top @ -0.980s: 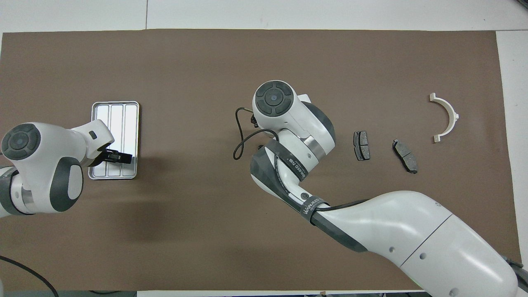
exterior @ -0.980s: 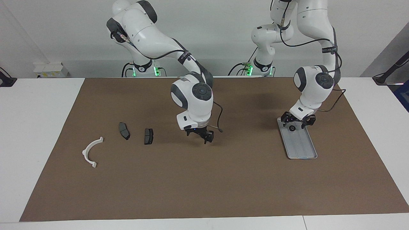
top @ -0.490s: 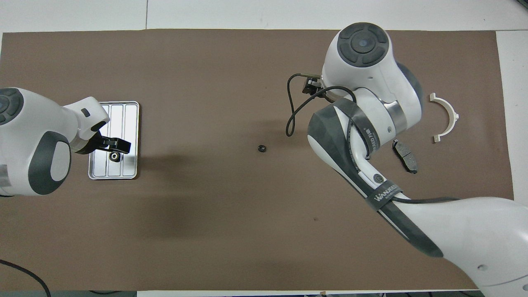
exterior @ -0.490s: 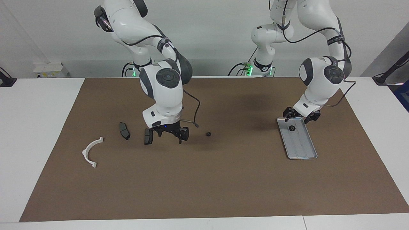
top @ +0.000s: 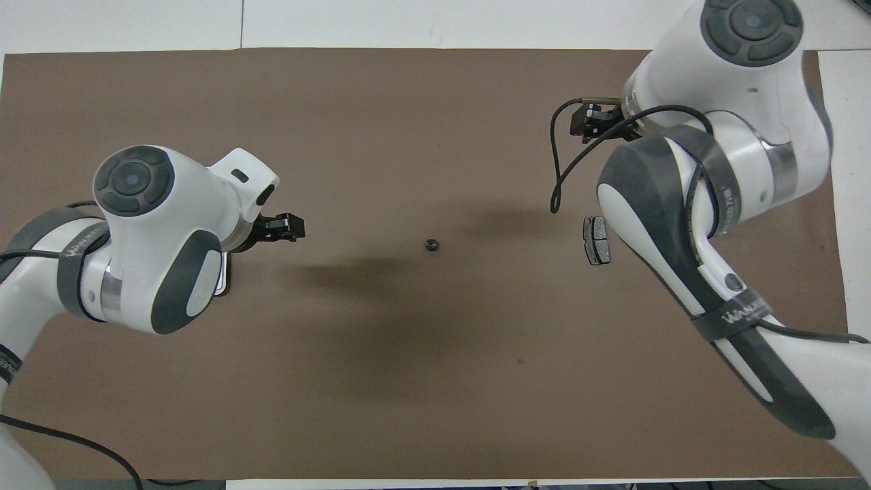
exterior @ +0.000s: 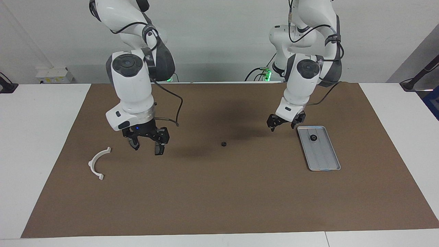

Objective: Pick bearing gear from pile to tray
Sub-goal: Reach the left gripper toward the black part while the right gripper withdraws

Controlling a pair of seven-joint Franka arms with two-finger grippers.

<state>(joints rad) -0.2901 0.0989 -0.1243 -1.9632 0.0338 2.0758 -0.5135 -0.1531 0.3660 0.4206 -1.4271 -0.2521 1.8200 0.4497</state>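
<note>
While one small black gear (exterior: 313,137) lies in the tray (exterior: 327,164), another (exterior: 223,143) waits mid-mat. Left gripper (exterior: 283,125), jaws spread, empty, hangs between them; next: descend on it. Right gripper (exterior: 146,144), spread, over the brake pads (top: 596,239).

One gear (exterior: 313,137) in tray (exterior: 327,164); another gear (exterior: 223,144) mid-mat (exterior: 219,199), between tray and pads (top: 597,239).

the tray (exterior: 327,163) beside the left gripper (exterior: 283,124) looks like matt silver metal with a ribbed floor; the mat (exterior: 219,192) under both grippers is brown, matt, like paper; the white arc bracket (exterior: 97,163) near the right gripper (exterior: 146,141) looks like smooth plastic; arm shells are glossy white
</note>
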